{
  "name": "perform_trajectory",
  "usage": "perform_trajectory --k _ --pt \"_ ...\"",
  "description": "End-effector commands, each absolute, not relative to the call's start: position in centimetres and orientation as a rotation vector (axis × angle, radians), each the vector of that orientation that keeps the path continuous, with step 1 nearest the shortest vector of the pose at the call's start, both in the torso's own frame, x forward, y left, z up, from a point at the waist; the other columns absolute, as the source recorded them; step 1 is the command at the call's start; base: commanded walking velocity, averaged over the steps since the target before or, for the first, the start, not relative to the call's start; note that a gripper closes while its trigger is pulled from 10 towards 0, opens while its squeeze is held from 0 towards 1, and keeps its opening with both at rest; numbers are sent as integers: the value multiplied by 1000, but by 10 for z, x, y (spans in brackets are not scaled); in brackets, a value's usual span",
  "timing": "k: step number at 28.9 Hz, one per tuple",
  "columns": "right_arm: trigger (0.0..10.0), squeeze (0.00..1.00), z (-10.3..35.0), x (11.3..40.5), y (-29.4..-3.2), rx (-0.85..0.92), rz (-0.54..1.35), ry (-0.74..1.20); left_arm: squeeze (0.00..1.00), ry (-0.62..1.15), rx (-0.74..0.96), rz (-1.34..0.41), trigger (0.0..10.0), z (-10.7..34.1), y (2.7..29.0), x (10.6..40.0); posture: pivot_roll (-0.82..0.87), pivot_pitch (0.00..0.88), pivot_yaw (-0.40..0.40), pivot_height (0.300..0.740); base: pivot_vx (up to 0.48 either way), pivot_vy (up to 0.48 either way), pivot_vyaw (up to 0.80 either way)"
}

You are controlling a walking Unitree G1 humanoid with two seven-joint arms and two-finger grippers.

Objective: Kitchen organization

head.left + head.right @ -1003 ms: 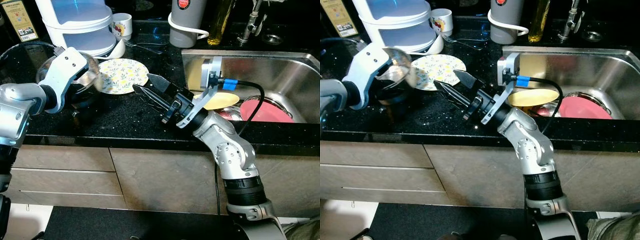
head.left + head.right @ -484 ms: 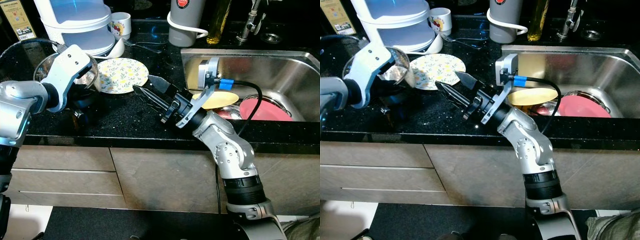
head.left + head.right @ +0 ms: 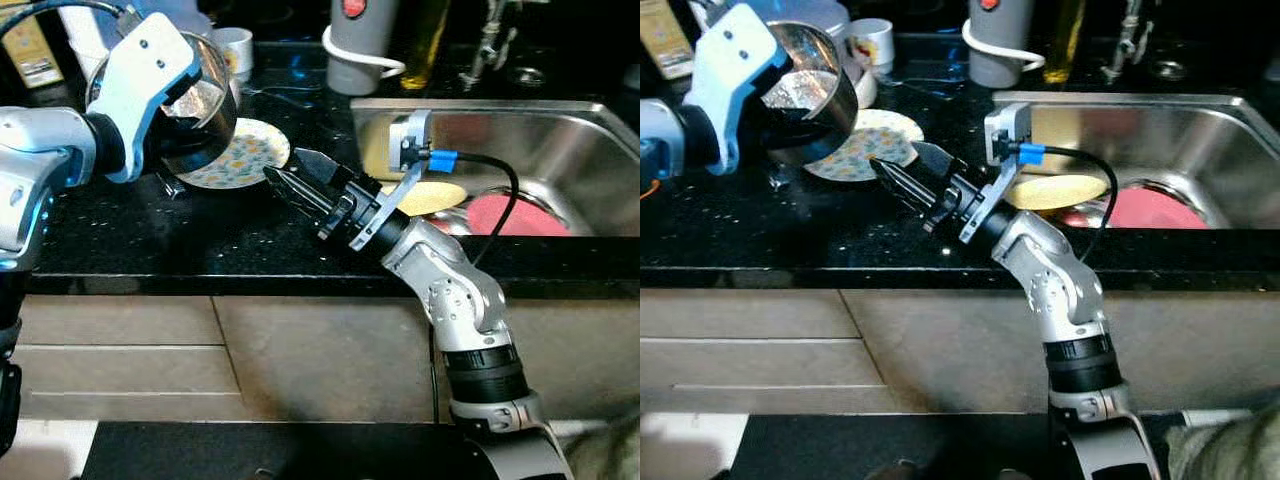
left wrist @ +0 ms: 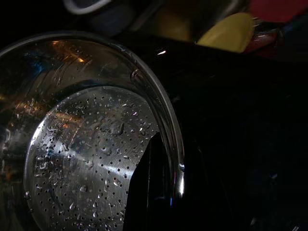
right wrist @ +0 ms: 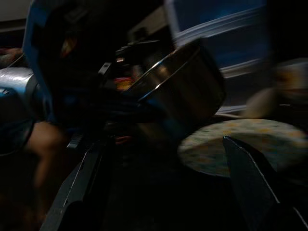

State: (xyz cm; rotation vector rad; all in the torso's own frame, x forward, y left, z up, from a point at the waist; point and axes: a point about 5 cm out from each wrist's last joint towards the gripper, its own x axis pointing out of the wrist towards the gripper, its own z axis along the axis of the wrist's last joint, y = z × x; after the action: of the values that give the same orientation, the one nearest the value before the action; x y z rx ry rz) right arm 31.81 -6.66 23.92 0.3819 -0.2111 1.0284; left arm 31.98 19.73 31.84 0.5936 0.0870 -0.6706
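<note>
L tool (image 3: 190,120) pinches steel colander (image 3: 810,90) at rim; wet, slippery, light, stiff. R tool (image 3: 300,175) spread, over bench (image 3: 230,240).

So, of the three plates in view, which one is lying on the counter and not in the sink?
The flowered plate lies on the black counter, partly under the steel bowl that the left gripper holds up. The yellow plate and red plate are in the sink.

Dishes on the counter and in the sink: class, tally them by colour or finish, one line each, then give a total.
Steel colander, held up by the left gripper: 1
Floral plate on the counter: 1
White mug: 1
Yellow plate in the sink: 1
Red plate in the sink: 1
Steel dishware in the sink: at least 1
Total: at least 6
</note>
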Motion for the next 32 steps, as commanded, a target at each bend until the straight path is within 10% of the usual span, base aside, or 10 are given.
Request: perform_trajectory --k 1,5,7,10,11,12,14,32 --pt "10000 0 239 322 -70 376 995 -208 0 88 601 -707 0 313 190 319 64 43 -46 732 0 0 -788" --pt "10000 0 239 325 -72 378 969 -209 0 92 604 -750 0 310 182 317 65 41 -39 732 0 0 -788" --pt "10000 0 239 326 -73 377 955 -212 0 89 610 -763 2392 310 179 318 64 39 -36 732 0 0 -781" --pt "10000 0 239 327 -74 377 948 -213 0 89 612 -769 3059 310 178 319 65 37 -33 732 0 0 -781" --pt "10000 0 238 327 -74 376 943 -213 0 89 619 -769 4039 311 178 320 64 35 -29 732 0 0 -781" --pt "10000 0 238 328 -76 377 933 -215 0 84 626 -767 8549 312 177 322 66 33 -26 732 0 0 -781" --pt "10000 0 238 328 -76 378 929 -216 0 82 632 -762 10000 313 177 323 66 33 -25 732 0 0 -781" --pt "10000 0 233 328 -76 386 922 -221 0 -7 529 -599 10000 300 180 327 72 21 -23 732 0 0 -260"
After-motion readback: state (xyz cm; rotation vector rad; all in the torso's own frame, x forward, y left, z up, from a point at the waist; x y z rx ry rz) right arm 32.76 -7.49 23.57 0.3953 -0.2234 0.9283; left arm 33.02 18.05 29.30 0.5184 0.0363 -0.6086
